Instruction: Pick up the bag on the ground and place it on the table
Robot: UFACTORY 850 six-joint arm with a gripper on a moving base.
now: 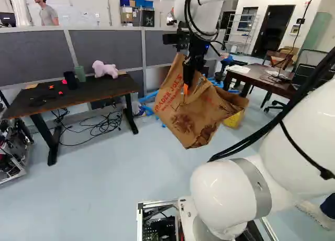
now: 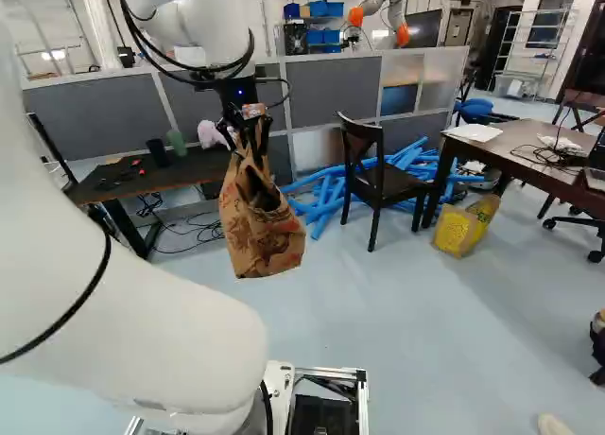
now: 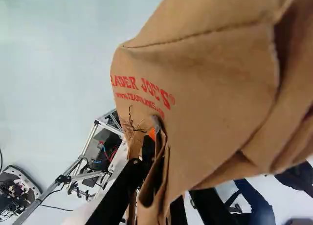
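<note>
So the pickup half looks done: the bag [image 1: 186,118] is hanging in the air, clear of the floor [image 1: 131,183], with the claw [image 1: 188,81] pinched onto its upper paper edge. Fingers look nearly closed, just folded paper between them, though the bag hides a lot of that in the wrist view.

Carrying's the step now. I'd guess the bench with the pink plush [image 1: 105,69] on it, the dark bench [image 1: 91,89] at the left of the left base view. Next: swing over, keep the bag's bottom above the edge, lower, then let go.
</note>
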